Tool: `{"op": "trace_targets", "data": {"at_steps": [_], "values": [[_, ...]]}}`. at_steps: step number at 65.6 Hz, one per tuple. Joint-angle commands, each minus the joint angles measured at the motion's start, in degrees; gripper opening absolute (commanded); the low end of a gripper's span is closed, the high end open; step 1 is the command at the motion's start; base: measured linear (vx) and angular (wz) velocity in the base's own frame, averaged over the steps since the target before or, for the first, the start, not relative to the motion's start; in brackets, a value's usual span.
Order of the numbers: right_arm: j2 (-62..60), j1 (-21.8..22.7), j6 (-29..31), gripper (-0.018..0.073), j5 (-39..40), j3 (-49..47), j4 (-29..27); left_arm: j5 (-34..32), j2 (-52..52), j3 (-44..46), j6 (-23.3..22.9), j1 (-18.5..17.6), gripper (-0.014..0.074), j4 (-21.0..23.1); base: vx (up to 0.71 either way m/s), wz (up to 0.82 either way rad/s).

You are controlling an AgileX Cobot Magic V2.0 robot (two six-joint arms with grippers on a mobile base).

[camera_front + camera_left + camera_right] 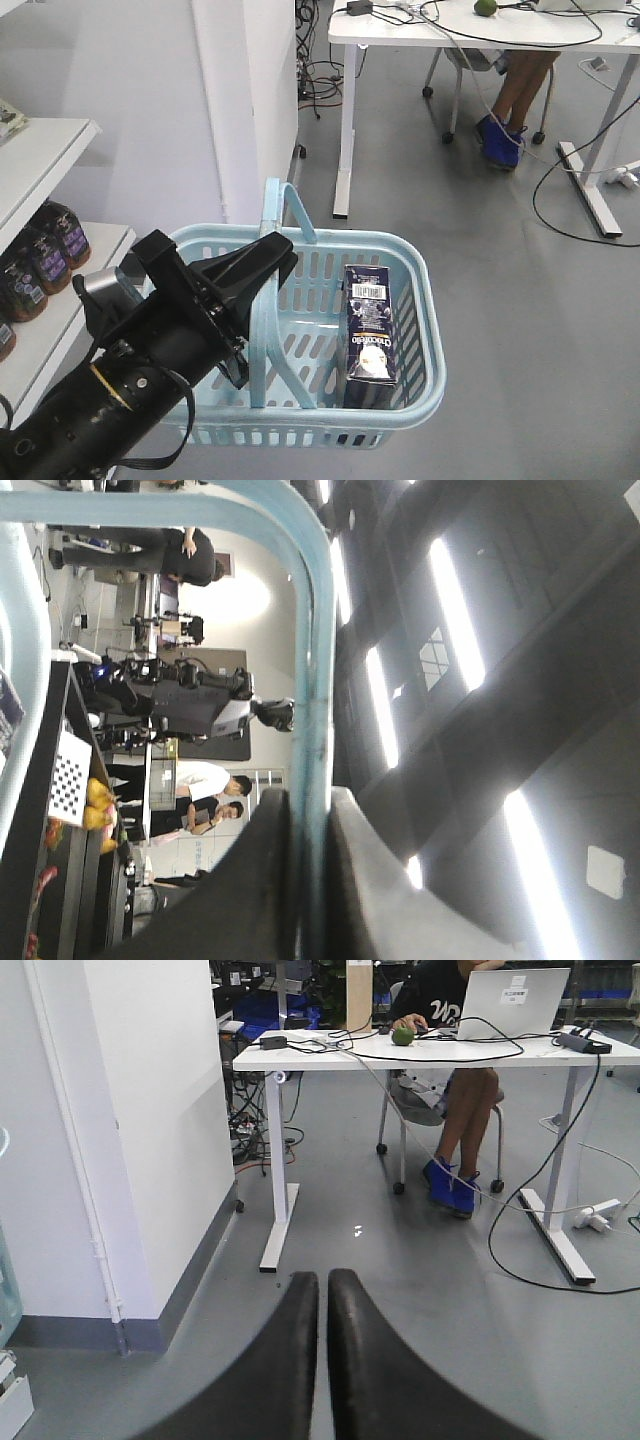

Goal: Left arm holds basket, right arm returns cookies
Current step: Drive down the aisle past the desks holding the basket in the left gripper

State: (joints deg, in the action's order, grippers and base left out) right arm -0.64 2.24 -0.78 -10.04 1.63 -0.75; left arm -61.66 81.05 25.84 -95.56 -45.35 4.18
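Note:
The light blue basket (330, 416) hangs above the grey floor. My left arm's gripper (272, 258) is shut on one of its hoop handles (264, 335). In the left wrist view the two black fingers (262, 880) pinch the pale blue handle bar (318, 680), and the gripper (310, 798) has no gap beside it. The cookies (368, 335), a dark navy carton with a white barcode on top, stand on end inside the basket at its right side. My right gripper (323, 1278) is shut on nothing, pointing over bare floor, away from the basket.
A white shelf unit (45, 155) with dark packets (48, 258) stands at the left. A white pillar (250, 100) is behind the basket. Further back stand a white desk (420, 1052), a seated person (455, 1110) and trailing cables (575, 215).

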Motion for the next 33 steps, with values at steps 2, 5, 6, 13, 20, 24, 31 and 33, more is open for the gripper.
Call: {"op": "trace_targets", "data": {"at_steps": [2,5,6,13,20,24,31,33], "values": [[-0.7,0.0,0.3,-0.0006,4.1,1.0,0.4,-7.6,-1.7,1.8,-0.1,-0.3,-0.0003,-0.1,0.35,0.11],[-0.7,0.0,0.3,-0.0006,4.1,1.0,0.4,-7.6,-1.7,1.8,-0.1,-0.3,-0.0003,-0.1,0.34,0.11],[-0.7,0.0,0.3,-0.0006,4.1,1.0,0.4,-7.6,-1.7,1.8,-0.1,-0.3,-0.0003,-0.1,0.32,0.12],[-0.7,0.0,0.3,-0.0006,4.1,1.0,0.4,-7.6,-1.7,1.8,-0.1,-0.3,-0.0003,-0.1,0.30,0.14],[-0.7,0.0,0.3,-0.0006,4.1,1.0,0.4,-7.6,-1.7,1.8,-0.1,-0.3,-0.0003,-0.1,0.26,0.21],[-0.7,0.0,0.3,-0.0006,4.1,1.0,0.4,-7.6,-1.7,1.8,-0.1,-0.3,-0.0003,-0.1,0.22,0.25],[-0.7,0.0,0.3,-0.0006,4.1,1.0,0.4,-7.6,-1.7,1.8,-0.1,-0.3,-0.0003,-0.1,0.18,0.30],[-0.7,0.0,0.3,-0.0006,4.1,1.0,0.4,-7.6,-1.7,1.8,-0.1,-0.3,-0.0003,-0.1,0.14,0.35]]}}
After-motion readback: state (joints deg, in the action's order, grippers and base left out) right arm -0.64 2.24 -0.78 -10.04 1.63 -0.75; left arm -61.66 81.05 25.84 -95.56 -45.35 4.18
